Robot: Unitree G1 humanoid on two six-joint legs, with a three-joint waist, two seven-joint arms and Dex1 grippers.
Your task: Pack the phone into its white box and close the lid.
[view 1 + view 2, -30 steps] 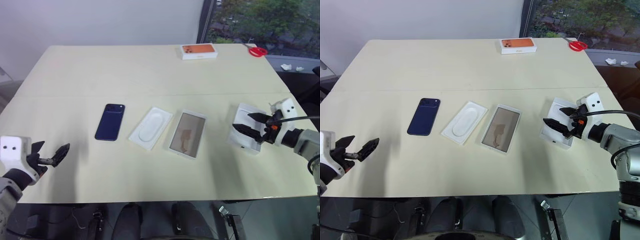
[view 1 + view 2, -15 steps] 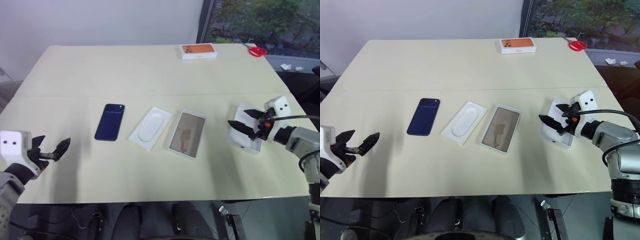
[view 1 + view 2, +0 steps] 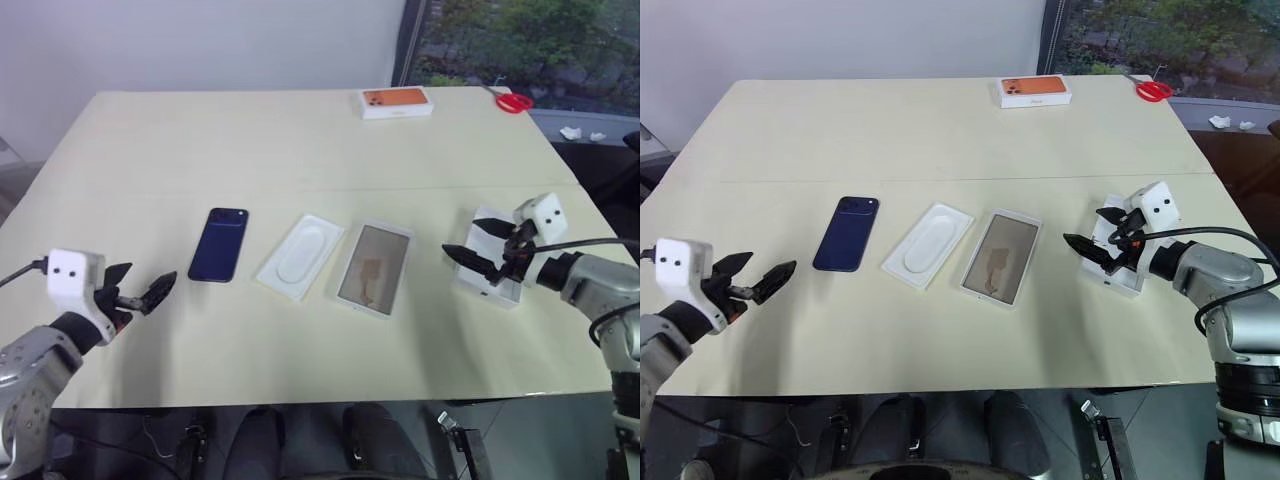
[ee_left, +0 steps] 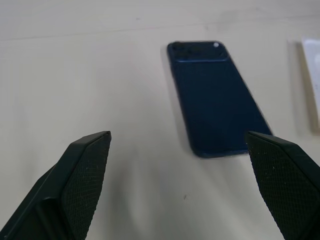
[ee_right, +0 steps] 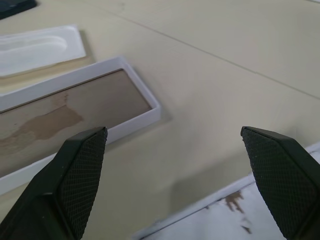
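The dark navy phone [image 3: 219, 244] lies flat on the table, left of centre, with its camera cluster at the far end. My left gripper [image 3: 145, 284] hovers open just short and to the left of the phone [image 4: 215, 95], pointing toward it, and holds nothing. The white box [image 3: 375, 268] lies open at the centre and shows its tan floor. The lid [image 3: 488, 286] lies at the right, plain white inside facing up. My right gripper [image 3: 470, 240] stands open and empty above the lid's left edge, pointing toward the box [image 5: 75, 115].
A white insert tray [image 3: 302, 256] with an oval recess lies between the phone and the box. A white box with an orange top [image 3: 397, 101] and red scissors [image 3: 514, 102] sit at the far right edge. The table's near edge runs well below both grippers.
My left gripper has moved right and forward, closer to the phone. My right gripper has shifted a little to the left over the lid. Both stayed open.
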